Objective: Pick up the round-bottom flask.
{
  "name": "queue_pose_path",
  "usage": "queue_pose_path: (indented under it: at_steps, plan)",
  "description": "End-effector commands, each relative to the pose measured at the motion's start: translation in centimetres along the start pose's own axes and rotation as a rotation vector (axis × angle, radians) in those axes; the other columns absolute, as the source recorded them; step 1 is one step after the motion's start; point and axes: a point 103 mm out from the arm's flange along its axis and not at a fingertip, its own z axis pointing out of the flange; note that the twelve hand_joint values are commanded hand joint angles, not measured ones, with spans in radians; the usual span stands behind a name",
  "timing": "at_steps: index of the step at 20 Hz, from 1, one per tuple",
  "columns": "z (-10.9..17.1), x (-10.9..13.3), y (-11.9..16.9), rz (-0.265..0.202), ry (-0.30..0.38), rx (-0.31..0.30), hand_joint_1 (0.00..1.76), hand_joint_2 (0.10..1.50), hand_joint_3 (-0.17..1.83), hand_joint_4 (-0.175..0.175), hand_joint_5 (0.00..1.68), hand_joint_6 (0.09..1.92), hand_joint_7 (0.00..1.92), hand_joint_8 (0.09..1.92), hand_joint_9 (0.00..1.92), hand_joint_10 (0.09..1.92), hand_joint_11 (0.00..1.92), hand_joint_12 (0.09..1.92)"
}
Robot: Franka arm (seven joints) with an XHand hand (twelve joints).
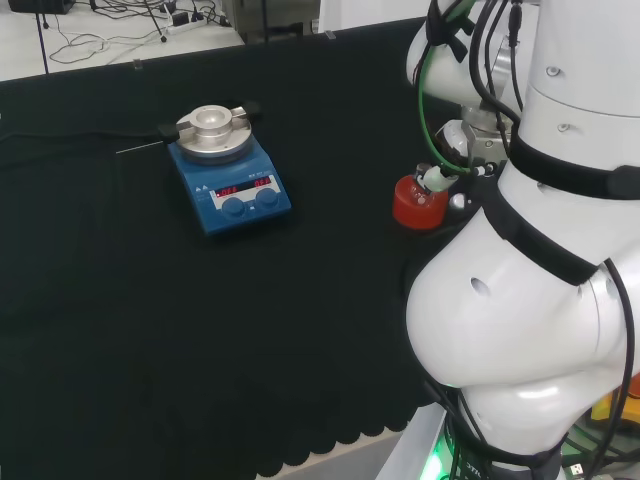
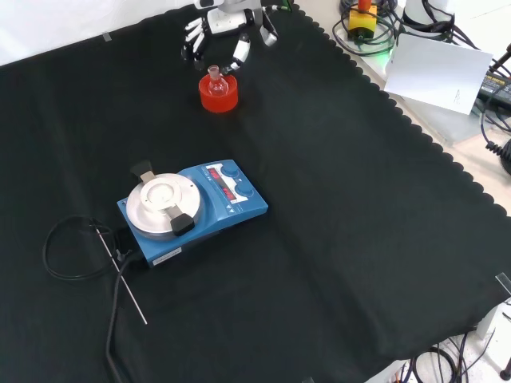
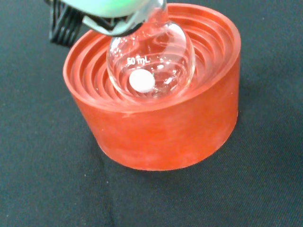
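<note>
1. One round-bottom flask (image 3: 151, 61) of clear glass sits in a red ribbed stand (image 3: 161, 127); in the wrist view its bulb rests in the stand's ringed hollow, with a small white oval piece (image 3: 142, 81) lying inside at the bottom of the bulb.
2. My robot hand (image 2: 227, 36) hangs just above and behind the flask in the front view, at the top of that view. Its black and white fingers (image 2: 192, 40) spread downward around the flask's neck without closing on it, so I count it as open and holding nothing.
3. From the front, the flask's short neck (image 2: 214, 73) stands upright out of the stand, and the fingertips sit to either side of it and slightly higher. I cannot tell whether any finger touches the glass.
4. From the head view, the stand shows as a red shape (image 1: 415, 203) on the black cloth of the counter (image 1: 150, 330), just left of my arm's white links (image 1: 520, 300).
5. Well apart from the stand, a blue hotplate stirrer (image 2: 196, 209) with a round silver top plate (image 2: 162, 199) rests nearer the middle of the counter.
6. A black cable (image 2: 68, 247) loops on the cloth beside the stirrer in the front view, and a thin metal rod (image 2: 124, 275) lies across it.
</note>
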Motion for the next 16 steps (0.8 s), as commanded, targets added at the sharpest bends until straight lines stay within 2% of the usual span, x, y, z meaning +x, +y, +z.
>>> queue_pose_path:
  at_steps: [1,3,16]
  plan:
    - [0.45,1.75,-0.04,-0.012,-0.012,0.011,0.94,0.64,0.67,-0.079,0.82,0.72,0.39,0.71,0.55,0.66,0.20,1.40]
    - [0.52,2.16,-0.07,-0.003,-0.033,0.009,0.94,0.64,0.67,-0.079,0.82,0.72,0.39,0.71,0.55,0.66,0.20,1.39]
    - [0.63,1.84,0.06,0.007,-0.037,0.011,0.94,0.63,0.68,-0.086,0.85,0.74,0.38,0.71,0.56,0.66,0.20,1.40]
